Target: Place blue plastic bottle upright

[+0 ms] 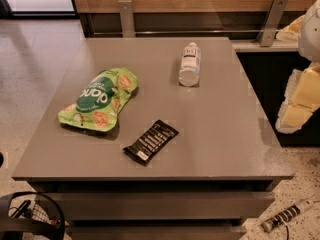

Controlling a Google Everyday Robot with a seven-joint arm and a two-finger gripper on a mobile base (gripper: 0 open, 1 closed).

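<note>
Bottle (190, 64) was down on its side, far half of the table (215, 134), a bit right of centre. White cap pointed at the far edge, base toward the near side, label facing up. Clear body, nothing touching it. Gripper (299, 104) hung off the table's right side, approx level w/ the bottle's near end but well apart from it, in front of the dark cabinet. Only a pale, blocky shape showed there, but the gripper was open and empty. Over on the left, the green bag (99, 100) lay flat & angled, printed side up. Black bar (150, 141) sat diagonal nr the centre, close to the bag's near-right corner but not touching. Bottle was well apart from both. Down on the floor, near right, a striped tool (287, 216) lay w/ its cord.
</note>
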